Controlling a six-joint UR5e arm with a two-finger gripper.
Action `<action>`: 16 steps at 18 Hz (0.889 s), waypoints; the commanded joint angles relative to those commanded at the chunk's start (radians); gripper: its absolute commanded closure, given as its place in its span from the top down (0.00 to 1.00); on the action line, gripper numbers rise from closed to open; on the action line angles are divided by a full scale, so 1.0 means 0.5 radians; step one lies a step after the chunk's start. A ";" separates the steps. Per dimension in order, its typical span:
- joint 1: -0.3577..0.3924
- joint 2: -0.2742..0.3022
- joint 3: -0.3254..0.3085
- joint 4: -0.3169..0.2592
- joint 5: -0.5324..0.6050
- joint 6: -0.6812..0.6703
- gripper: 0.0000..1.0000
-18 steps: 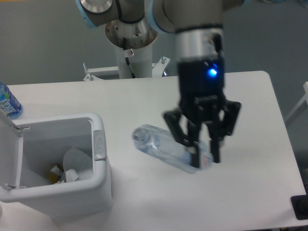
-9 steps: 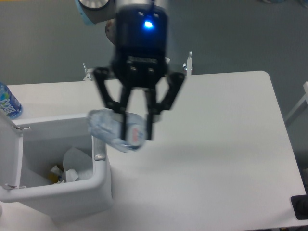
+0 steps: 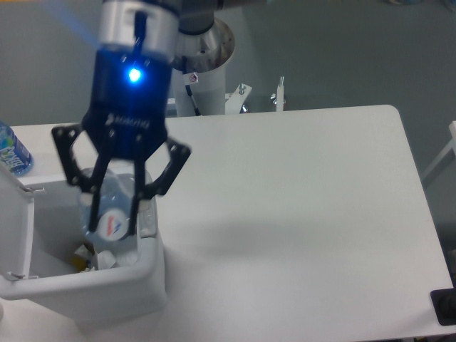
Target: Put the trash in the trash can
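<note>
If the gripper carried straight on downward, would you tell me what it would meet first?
Likely the scraps inside the trash can: the gripper, holding the clear bottle, points into its open top. Depth is unclear.

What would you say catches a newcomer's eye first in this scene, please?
Most striking is the black gripper with its glowing blue light, at the left of the white table, hanging over the open white trash can. It is shut on a crinkled clear plastic bottle, held over the can's opening. A blue-labelled water bottle stands at the far left edge.
</note>
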 joint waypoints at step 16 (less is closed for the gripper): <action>0.267 0.187 -0.460 -0.028 0.977 0.603 1.00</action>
